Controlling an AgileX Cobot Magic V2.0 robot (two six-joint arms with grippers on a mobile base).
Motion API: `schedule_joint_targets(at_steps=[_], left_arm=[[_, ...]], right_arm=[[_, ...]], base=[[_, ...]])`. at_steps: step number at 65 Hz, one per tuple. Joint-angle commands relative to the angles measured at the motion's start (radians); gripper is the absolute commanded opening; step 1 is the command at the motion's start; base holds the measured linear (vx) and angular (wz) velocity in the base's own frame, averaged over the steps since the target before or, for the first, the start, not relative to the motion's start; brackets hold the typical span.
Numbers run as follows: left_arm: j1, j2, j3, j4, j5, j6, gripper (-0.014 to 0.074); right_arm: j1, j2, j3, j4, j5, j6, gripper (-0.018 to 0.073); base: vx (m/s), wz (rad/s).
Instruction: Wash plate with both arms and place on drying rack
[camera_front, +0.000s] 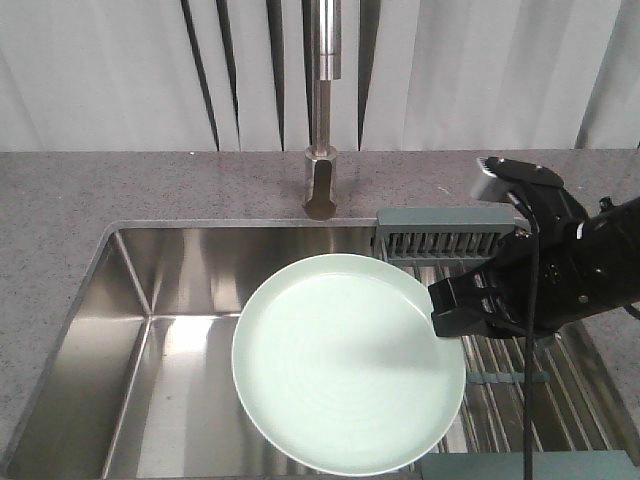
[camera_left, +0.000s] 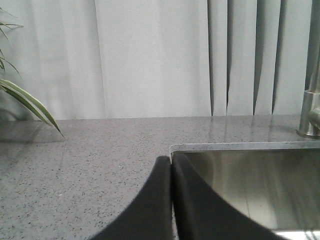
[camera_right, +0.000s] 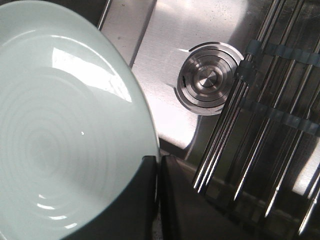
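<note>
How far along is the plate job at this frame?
Done: the right gripper grips the plate by its rim over the sink. In hand: washing, though no water shows at the faucet and the left gripper is shut, holding nothing. Left: setting it on the drying rack.

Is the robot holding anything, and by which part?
The right gripper grips the plate by its rim, on the drying rack side. The left gripper holds nothing.
</note>
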Motion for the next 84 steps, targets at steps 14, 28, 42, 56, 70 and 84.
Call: schedule_joint_targets(at_steps=[14,28,42,56,70,84], left_arm=[[-0.005,-0.015,-0.028,-0.002,-0.071,-0.007,-0.0006],[-0.005,-0.015,-0.028,-0.002,-0.071,-0.007,-0.0006],[-0.005,-0.015,-0.028,-0.002,-0.071,-0.007,-0.0006],[-0.005,-0.015,-0.028,-0.002,-0.071,-0.007,-0.0006],[-0.005,-0.015,-0.028,-0.002,-0.071,-0.007,-0.0006],[-0.005,-0.015,-0.028,-0.002,-0.071,-0.007,-0.0006]], right_arm=[[0.0,-0.029,-0.027,0.037,-0.023,-0.01,-0.0001],[0.0,-0.029,-0.027,0.037,-0.023,-0.01,-0.0001],[0.0,-0.029,-0.027,0.037,-0.023,-0.01,-0.0001],[0.0,-0.029,-0.027,0.037,-0.023,-0.01,-0.0001],[0.0,-0.029,-0.027,0.037,-0.023,-0.01,-0.0001],[0.0,-0.029,-0.027,0.037,-0.023,-0.01,-0.0001]], base=[[0.01,0.0],[0.0,0.0],[0.0,0.0],[0.0,0.0],[0.0,0.0],[0.0,0.0]])
